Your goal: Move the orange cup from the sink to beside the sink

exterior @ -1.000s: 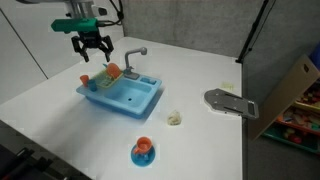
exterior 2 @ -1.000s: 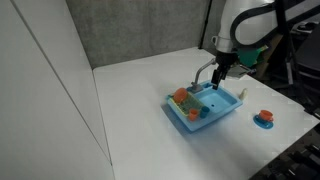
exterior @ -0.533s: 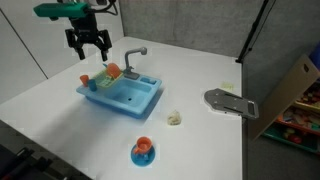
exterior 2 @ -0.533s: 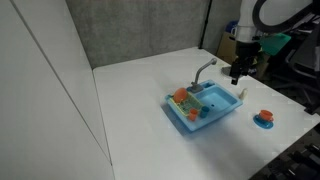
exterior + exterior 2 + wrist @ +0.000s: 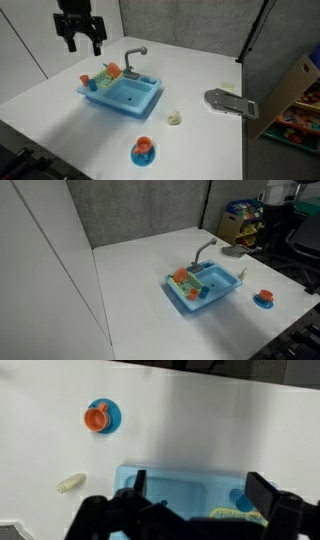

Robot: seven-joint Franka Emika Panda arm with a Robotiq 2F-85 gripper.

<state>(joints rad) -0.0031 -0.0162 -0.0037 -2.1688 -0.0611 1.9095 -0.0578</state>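
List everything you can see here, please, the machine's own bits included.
table: one, white, under everything
sink: one, light blue, mid-table
tap: one, grey, on the sink's rim
cup: one, tiny, orange-red, at the sink's rack end, on the rim
rack pieces: several, green and orange, sink's side section
toy on round base: one, orange on blue, apart from sink
lump: one, beige, near that toy
flat object: one, grey, near table edge
fingers: two, black, open, empty, high above the table

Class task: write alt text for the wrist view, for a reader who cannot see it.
From above, the open gripper hangs over a light blue toy sink on a white table. At upper left sits an orange item on a round blue base, a small beige piece below it.
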